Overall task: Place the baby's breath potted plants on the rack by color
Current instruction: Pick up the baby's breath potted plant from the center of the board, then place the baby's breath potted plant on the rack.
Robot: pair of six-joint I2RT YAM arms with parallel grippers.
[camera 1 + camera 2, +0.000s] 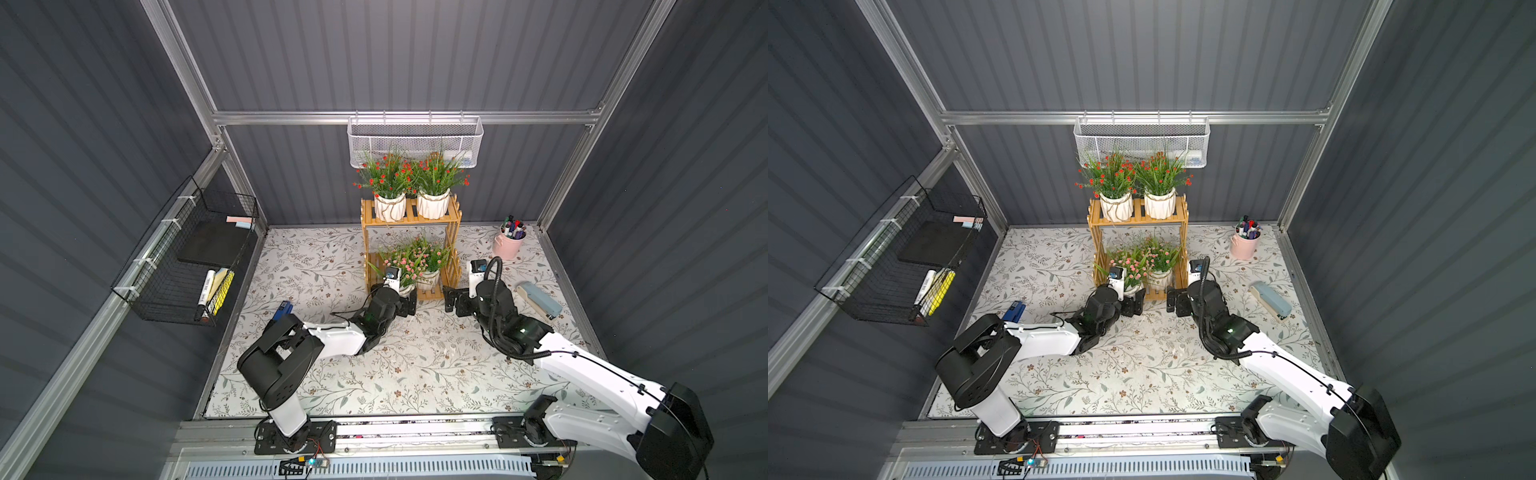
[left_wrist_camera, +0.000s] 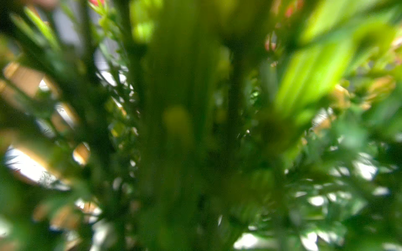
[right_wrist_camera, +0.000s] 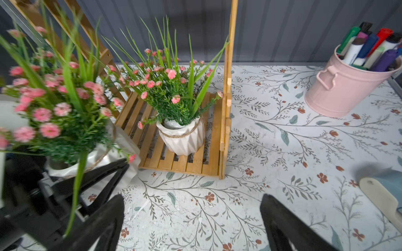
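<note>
**Top views.** Honey-coloured two-tier slatted wooden rack (image 1: 411, 222), at the back of the floral-patterned worktop (image 1: 415, 374).
- Upper tier: red-blossomed plant in a white ribbed pot (image 1: 390, 206); second red-blossomed plant (image 1: 433, 203) just beside it.
- Lower tier: pink-blossomed plant in a white ribbed pot (image 1: 429, 279), on my right-hand side.
- Second pink-blossomed plant (image 1: 409, 266): at the tier's free side, in my left jaws.
- White mesh basket (image 1: 415, 139) on the back rail: contents unclear.
- Black wire basket (image 1: 183, 266) on the side wall: markers, a dark pad, paper notes.
- Pink metal cup (image 1: 508, 248): markers.

**Left wrist view.** Blurred green foliage only; the jaws were not shown.

**Right wrist view.**
- My left jaws were clamped on the second pink-blossomed plant's pot at the lower tier's front edge. I could not tell whether it rested on the slats.
- My right jaws stood apart, empty, over the worktop before the rack.

**Step, as I judged it.** This was the last placing. The next move called for seating the pot flat beside its pink fellow, then letting go clear of the leaves.
</note>
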